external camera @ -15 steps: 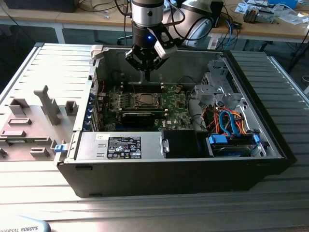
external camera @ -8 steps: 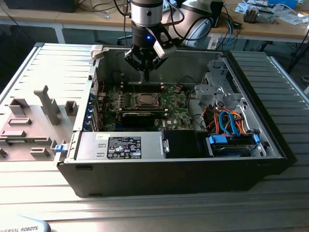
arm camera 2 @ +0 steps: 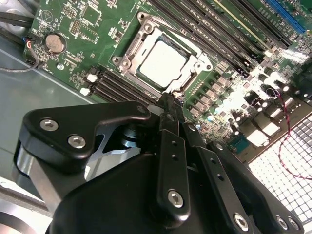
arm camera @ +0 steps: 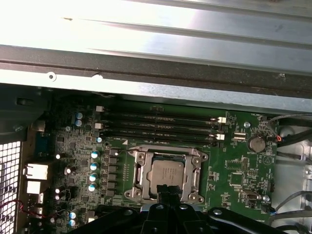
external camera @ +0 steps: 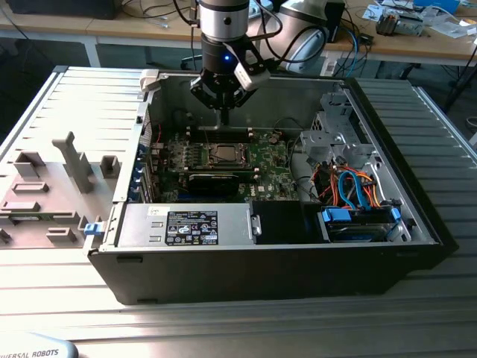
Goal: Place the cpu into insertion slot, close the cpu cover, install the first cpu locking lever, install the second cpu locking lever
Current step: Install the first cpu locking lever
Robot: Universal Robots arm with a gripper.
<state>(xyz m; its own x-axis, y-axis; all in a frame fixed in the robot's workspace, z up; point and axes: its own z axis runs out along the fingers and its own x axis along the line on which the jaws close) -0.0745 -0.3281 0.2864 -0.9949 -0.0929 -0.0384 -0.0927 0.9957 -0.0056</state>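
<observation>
Claw [arm camera 2: 169, 100] closed above cpu [arm camera 2: 162, 63], seated in insertion slot [arm camera 2: 127, 61], cpu cover [arm camera 2: 199, 61] down

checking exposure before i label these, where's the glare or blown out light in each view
First wrist view: the case wall above the motherboard is washed out white. Second wrist view: glare whitens the components beside the cpu; the gripper sits dark in front. Exterior view: evenly lit, a soft sheen on the table.

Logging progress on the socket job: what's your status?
Gripper shut, empty, tips at the socket's edge. Cpu seated in insertion slot, cpu cover down around it. Nothing in the way.
</observation>
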